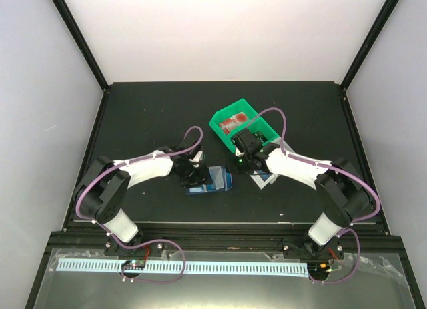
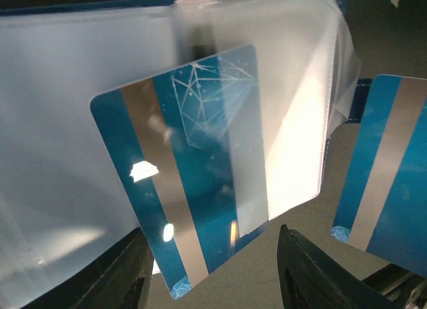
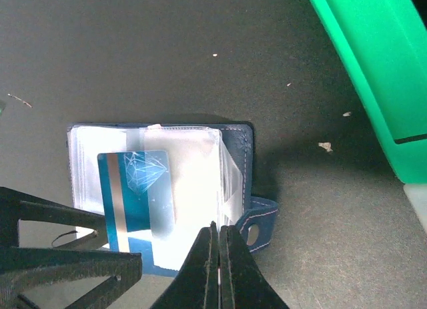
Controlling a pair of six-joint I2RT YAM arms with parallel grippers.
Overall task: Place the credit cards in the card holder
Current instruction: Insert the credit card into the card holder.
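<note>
Open navy card holder (image 1: 212,181) lies centre on the desk (image 1: 147,122), a blue credit card (image 2: 193,169) half inside its clear sleeve (image 2: 67,122). Left claw (image 2: 212,255) is spread around the card's near end. Right claw (image 3: 218,245) is pressed together beside the snap tab (image 3: 260,219).

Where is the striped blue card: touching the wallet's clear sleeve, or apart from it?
Touching. The left wrist view shows the blue card tucked partway under the card holder's clear sleeve, whose plastic overlaps the card's right part.

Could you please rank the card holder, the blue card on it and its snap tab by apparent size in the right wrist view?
1. card holder
2. blue card, partly under a clear sleeve
3. snap tab
</note>
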